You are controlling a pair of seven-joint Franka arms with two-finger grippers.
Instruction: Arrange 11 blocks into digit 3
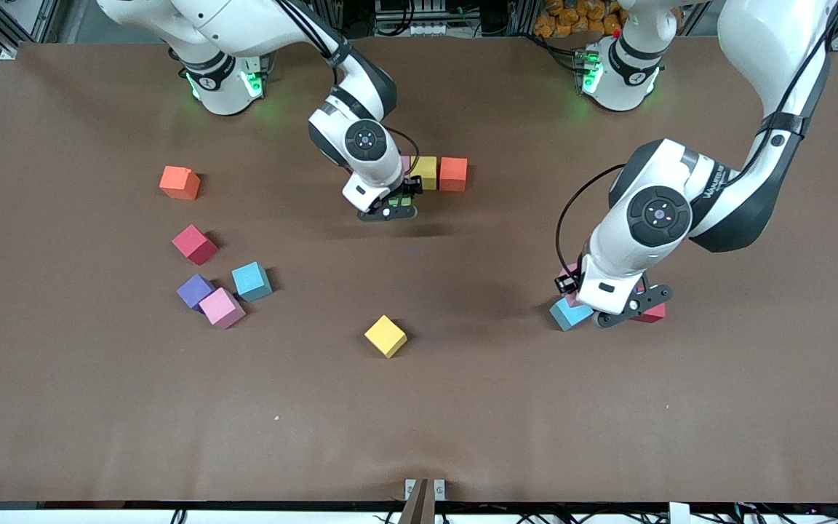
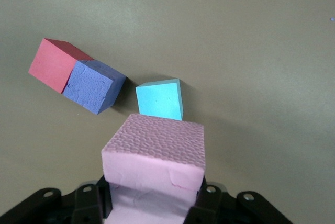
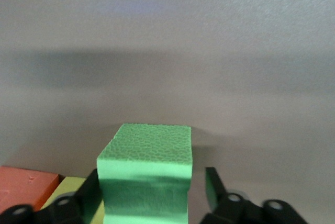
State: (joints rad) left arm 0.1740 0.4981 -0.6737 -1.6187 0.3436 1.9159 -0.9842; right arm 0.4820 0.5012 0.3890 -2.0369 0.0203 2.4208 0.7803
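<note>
My right gripper (image 1: 398, 205) stands open around a green block (image 3: 146, 166) on the table; one finger touches it and the other stands apart. This block lies just nearer the front camera than a row of pink (image 1: 406, 163), yellow (image 1: 427, 172) and orange-red (image 1: 453, 174) blocks. No digit 3 shape shows. Toward the left arm's end of the table, my left gripper (image 2: 152, 205) is shut on a pink block (image 2: 154, 148), high over a light blue block (image 2: 159, 100). A purple-blue block (image 2: 94, 86) and a red block (image 2: 55, 64) touch each other beside these.
Loose blocks lie toward the right arm's end: orange (image 1: 180, 183), crimson (image 1: 194, 244), purple (image 1: 195, 290), pink (image 1: 222, 308) and blue (image 1: 252, 281). A yellow block (image 1: 385, 335) sits alone mid-table, nearer the front camera. The brown table (image 1: 463, 407) stretches wide around them.
</note>
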